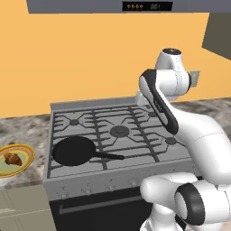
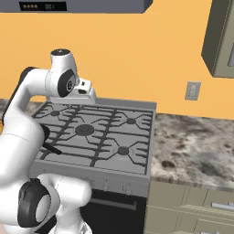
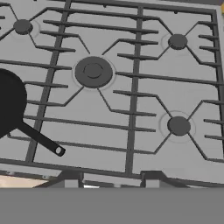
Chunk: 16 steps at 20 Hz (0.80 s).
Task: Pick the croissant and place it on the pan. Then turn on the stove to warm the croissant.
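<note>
so the croissant sits on the plate way off left of the stove, and the gripper, fingers slightly apart holding nothing, hangs above the burners.

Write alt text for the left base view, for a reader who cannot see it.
A black pan sits empty on the front left burner of a grey gas stove, its handle pointing right. A croissant lies on a yellow-rimmed green plate on the stone counter to the left, while the white robot arm rises at right before an orange wall.
</note>
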Tool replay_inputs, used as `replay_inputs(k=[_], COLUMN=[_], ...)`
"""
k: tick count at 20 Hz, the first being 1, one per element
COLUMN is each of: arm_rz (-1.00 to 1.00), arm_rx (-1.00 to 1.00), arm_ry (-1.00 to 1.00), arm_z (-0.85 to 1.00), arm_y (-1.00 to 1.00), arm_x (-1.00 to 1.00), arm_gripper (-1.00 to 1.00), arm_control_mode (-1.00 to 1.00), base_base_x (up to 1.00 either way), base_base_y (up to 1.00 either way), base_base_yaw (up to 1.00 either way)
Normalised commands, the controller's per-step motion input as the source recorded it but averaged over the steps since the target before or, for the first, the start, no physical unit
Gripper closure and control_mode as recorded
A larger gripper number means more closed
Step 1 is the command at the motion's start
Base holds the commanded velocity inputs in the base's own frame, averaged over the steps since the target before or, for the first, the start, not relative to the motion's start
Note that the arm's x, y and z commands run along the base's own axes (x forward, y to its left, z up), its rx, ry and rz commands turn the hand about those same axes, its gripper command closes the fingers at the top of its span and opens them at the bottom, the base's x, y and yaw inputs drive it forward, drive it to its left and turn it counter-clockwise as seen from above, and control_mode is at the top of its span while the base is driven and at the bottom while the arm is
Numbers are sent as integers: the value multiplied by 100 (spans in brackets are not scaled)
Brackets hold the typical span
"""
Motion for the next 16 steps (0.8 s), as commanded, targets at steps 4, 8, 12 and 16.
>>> replay_inputs(k=[4,8,12,16], arm_rz=[3,10,10,12], arm_rx=[0,0,0,0], arm_ry=[-2,-2,0,0], arm_z=[0,-1,-2,-4], arm_y=[14,33,42,44], arm_x=[0,0,-8,-18], arm_gripper=[-100,-100,-100,-100], arm_control_mode=[-100,-100,-100,-100], base_base_x=[0,0,0,0], base_base_y=[0,0,0,0], base_base_yaw=[0,0,0,0])
